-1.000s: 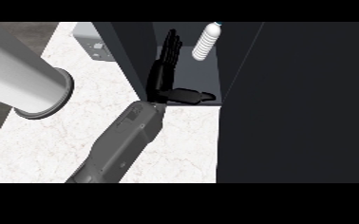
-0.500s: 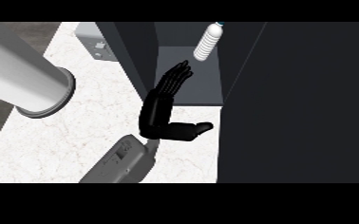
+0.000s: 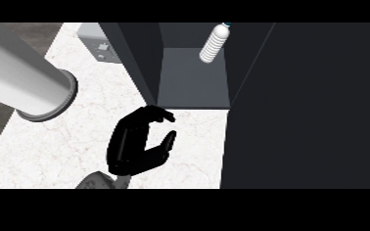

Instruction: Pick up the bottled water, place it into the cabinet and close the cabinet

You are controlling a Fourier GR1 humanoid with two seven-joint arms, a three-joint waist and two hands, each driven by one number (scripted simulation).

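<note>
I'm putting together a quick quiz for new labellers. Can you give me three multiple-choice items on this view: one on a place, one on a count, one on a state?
1. Where is the white ribbed plastic water bottle?
A. lying outside the cabinet
B. inside the dark grey cabinet, near its back
C. held in the black robot hand

2. How many robot hands show?
A. none
B. one
C. two

3. The cabinet is:
A. open
B. closed
C. tipped on its side

Answers:
1 B: the bottle sits on the cabinet's floor by the back wall.
2 B: only the left robot hand shows, in front of the cabinet.
3 A: the cabinet's inside is in plain view.
</note>
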